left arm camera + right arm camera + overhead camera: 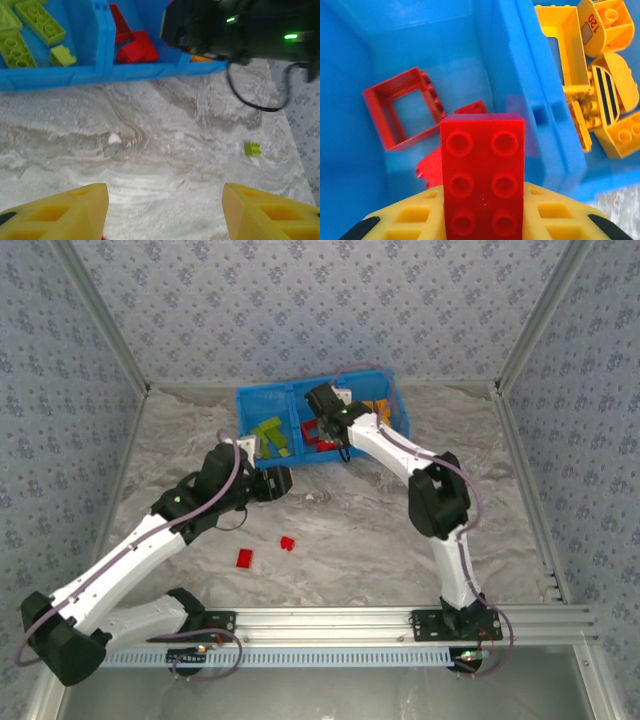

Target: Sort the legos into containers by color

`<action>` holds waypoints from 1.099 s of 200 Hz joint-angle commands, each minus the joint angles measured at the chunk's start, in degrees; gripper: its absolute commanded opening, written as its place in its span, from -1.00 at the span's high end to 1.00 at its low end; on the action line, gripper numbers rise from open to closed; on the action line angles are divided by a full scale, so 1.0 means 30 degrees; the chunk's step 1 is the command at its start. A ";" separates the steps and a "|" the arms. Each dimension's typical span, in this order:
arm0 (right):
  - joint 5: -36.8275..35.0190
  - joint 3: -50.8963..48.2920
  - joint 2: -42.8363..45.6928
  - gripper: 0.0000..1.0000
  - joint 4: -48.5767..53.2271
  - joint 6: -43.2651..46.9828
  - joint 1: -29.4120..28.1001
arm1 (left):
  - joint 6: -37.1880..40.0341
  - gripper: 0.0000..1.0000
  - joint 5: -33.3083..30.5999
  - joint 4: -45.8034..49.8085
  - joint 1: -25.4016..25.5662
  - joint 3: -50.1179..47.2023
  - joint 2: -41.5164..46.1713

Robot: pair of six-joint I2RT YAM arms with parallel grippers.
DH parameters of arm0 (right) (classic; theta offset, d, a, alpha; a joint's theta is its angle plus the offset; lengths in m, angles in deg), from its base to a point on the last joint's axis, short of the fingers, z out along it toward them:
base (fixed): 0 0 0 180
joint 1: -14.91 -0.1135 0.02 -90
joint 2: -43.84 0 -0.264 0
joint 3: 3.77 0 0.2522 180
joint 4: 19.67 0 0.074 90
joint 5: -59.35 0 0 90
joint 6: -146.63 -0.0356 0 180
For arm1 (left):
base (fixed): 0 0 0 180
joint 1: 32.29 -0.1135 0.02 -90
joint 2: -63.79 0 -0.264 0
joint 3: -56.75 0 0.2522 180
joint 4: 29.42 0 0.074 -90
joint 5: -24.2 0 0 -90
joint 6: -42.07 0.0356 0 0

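My right gripper [482, 216] is shut on a red six-stud lego [482, 172] and holds it over the middle compartment of the blue container [530, 100]. Below it lie a red square frame [402, 107] and other red pieces. Yellow legos [600, 85] fill the right compartment, and lime green legos [35, 25] the left one. My left gripper [165, 210] is open over bare table just in front of the container [250, 400], with nothing between its fingers [65, 210]. Two red legos [244, 558] [287, 543] lie on the table near the left arm.
A small green lego [252, 148] sits alone on the marbled table to the right of my left gripper. The right arm's black wrist [240, 25] hangs over the container's front edge. Metal frame rails [520, 490] and papered walls bound the table.
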 commanded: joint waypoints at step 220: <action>-0.2718 0.1735 0.3471 -0.18 0.2079 0.0378 -0.0896 | -0.0771 -0.25 0.0100 -0.2134 0.1164 0.1922 -0.2865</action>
